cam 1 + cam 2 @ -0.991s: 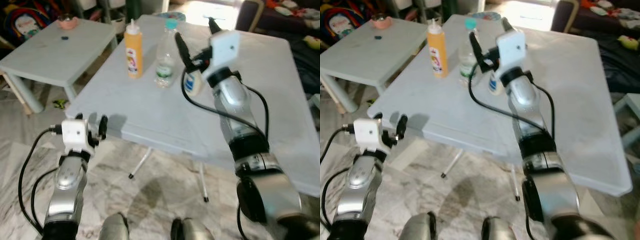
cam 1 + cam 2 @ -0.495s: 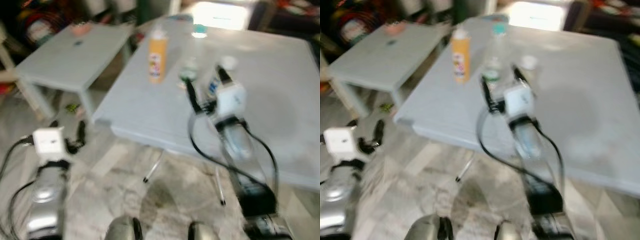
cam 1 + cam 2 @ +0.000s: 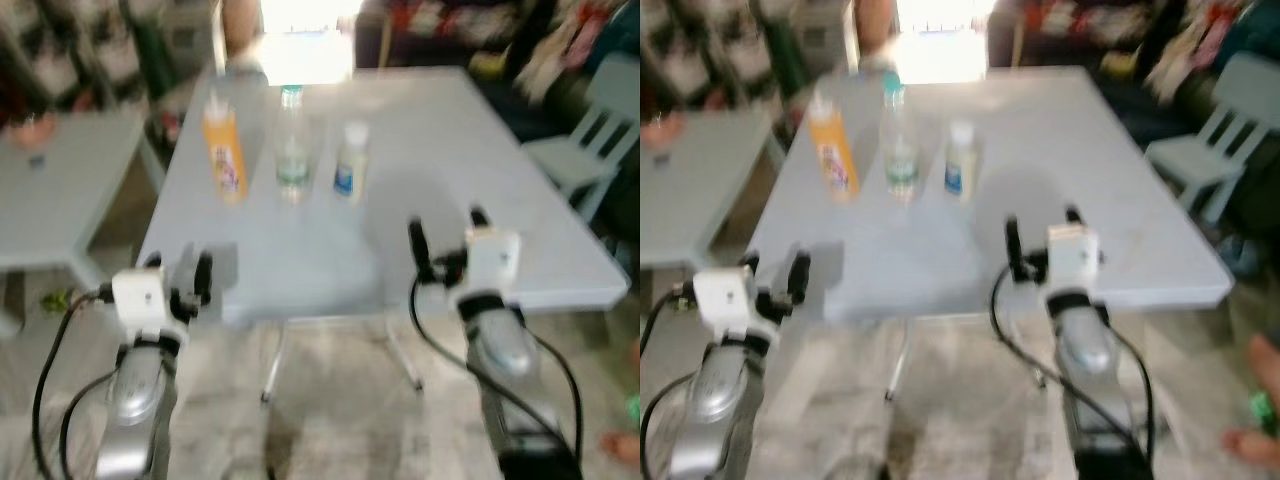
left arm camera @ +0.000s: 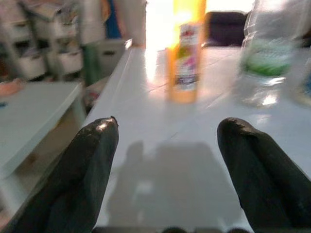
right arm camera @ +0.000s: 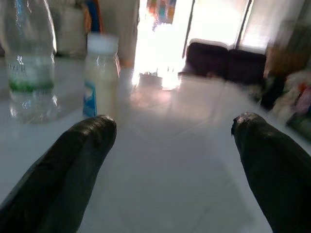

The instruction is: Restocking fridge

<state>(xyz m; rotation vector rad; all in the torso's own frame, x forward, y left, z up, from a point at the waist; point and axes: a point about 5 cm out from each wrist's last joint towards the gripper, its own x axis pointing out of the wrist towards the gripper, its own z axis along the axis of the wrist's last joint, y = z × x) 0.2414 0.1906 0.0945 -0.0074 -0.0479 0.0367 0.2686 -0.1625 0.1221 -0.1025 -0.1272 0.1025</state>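
Small white plastic drink bottle (image 3: pixel 350 160) on pale tabletop (image 3: pixel 450 200), likely light and slippery, best gripped mid-body; both grippers' jaws spread, empty.

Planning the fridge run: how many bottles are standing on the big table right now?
3, in a row near the middle of the table: orange bottle on the robot's left, clear water bottle in the middle, small white bottle on the right. Blur could hide something smaller.
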